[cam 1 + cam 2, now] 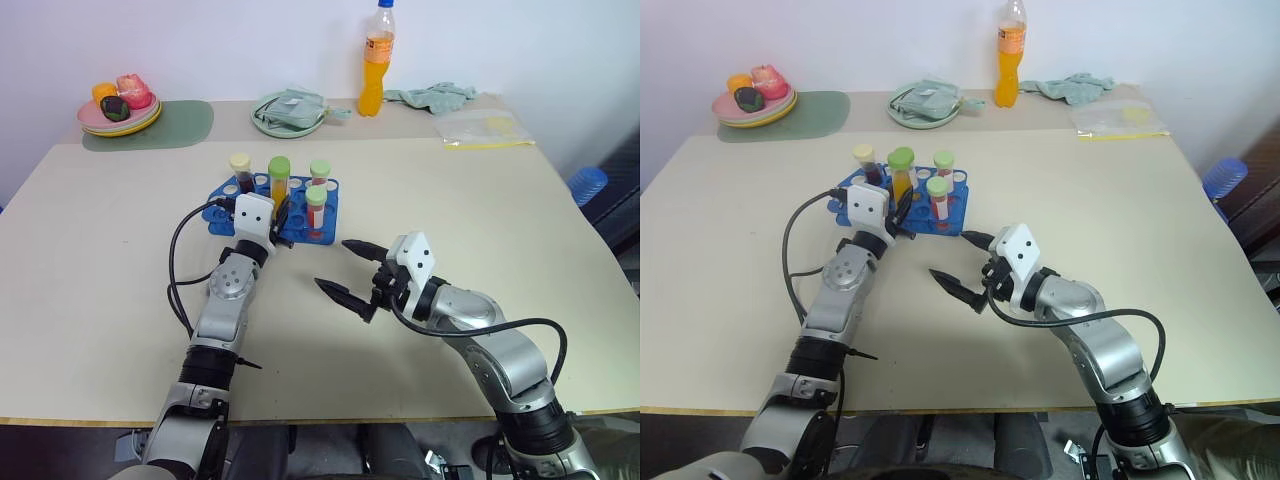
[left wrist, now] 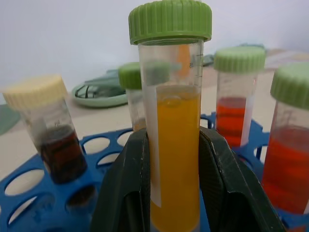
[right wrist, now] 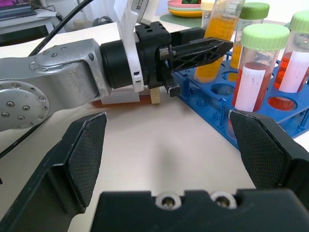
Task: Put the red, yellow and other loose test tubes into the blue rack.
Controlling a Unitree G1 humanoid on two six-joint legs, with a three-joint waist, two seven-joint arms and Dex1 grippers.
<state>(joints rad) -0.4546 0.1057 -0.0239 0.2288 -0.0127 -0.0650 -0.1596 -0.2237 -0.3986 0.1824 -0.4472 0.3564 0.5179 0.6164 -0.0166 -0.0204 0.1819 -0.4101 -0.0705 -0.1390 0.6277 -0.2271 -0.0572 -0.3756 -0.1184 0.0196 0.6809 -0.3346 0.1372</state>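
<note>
Your left gripper has its two fingers pinching the yellow-orange tube low on the body, cap well above the fingertips, tube upright over the blue rack. I can't tell if its base is already down in a hole or just hanging above one, so don't assume it's seated.

Around your fingers it's crowded: the dark brown tube sits in the rack off to one side of them, two red tubes on the other side, and another green-capped one just behind. One loose tube is showing on the table beneath your left arm, so this isn't the last one going in.

Your right gripper hangs spread wide with nothing in it, just beside the rack's near edge, and one red tube stands right ahead of its fingertips.

What could bite you:
- Let go before the base is in a hole and the tube tips over, probably knocking its neighbours.
- Open wide and a finger can bump the red tubes next door.
- Pull back at an angle and you could drag the light rack along.
- Nudge the right arm forward and it clips the rack.
</note>
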